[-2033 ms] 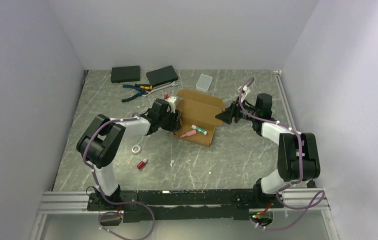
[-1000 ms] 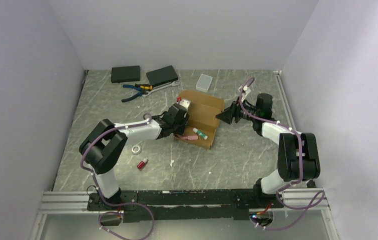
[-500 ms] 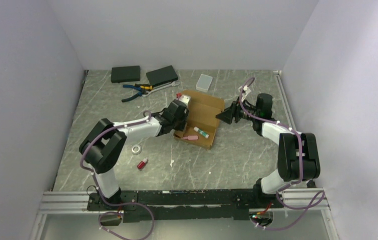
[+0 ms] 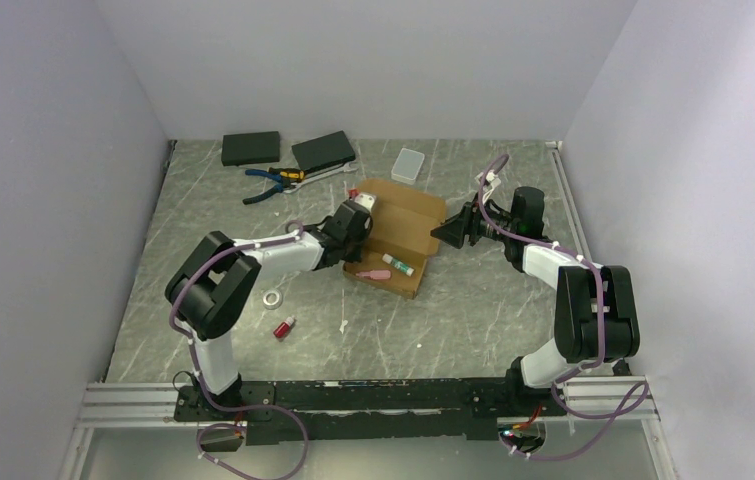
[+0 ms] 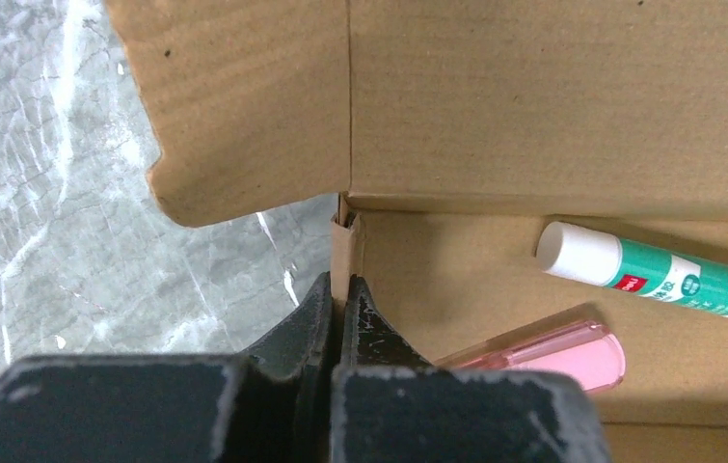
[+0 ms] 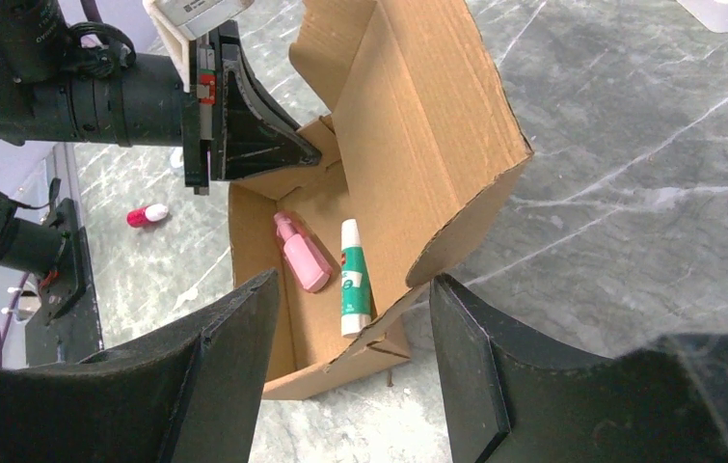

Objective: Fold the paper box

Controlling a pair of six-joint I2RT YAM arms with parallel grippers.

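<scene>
Paper box (image 6: 427, 125) open, glue stick (image 6: 353, 280), pink bottle (image 6: 302, 256) inside

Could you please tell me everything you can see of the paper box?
The paper box is plain brown corrugated cardboard, half folded into an open tray. Its lid stands up at the far side, with a rounded ear flap at the lid's left end. It sits on the table. A glue stick and a pink bottle lie inside. The left pincer is shut on its left wall. The right pincer is open by its right edge, and contact there cannot be told.
</scene>
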